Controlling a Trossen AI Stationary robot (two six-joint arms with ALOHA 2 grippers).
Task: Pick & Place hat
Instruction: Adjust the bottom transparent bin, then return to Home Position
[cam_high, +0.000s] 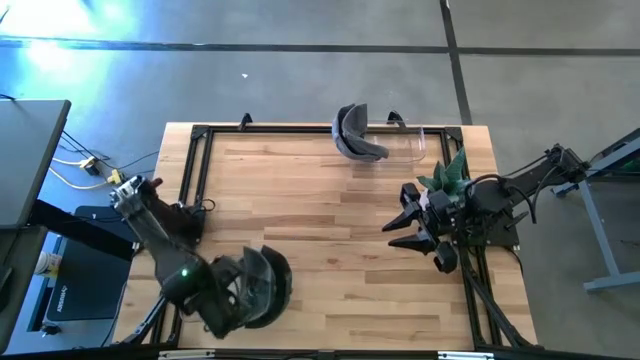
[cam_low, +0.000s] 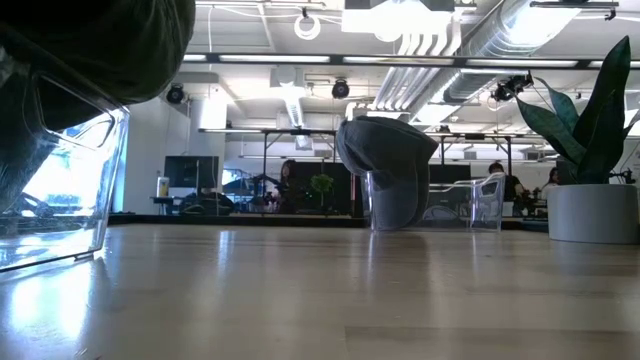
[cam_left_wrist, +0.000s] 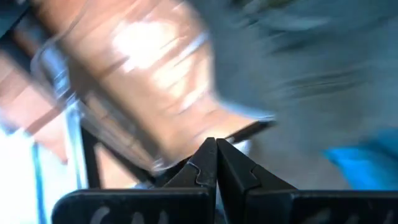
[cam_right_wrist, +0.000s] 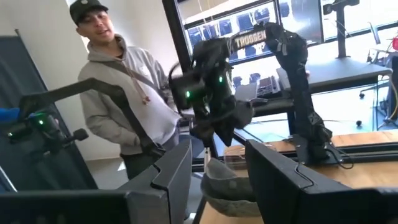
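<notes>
A dark grey hat sits on top of a clear stand at the table's near left; the right wrist view shows this hat too. My left gripper points down just above that hat, shut, with nothing between its fingers. A second grey hat rests on another clear stand at the far edge and appears mid-picture in the low view. My right gripper hovers level near the right edge, open and holding nothing.
A potted plant stands at the right, just behind my right gripper, and in the low view. A black frame runs along the table's edges. A person stands beyond the table's near side. Bare wood lies in the middle.
</notes>
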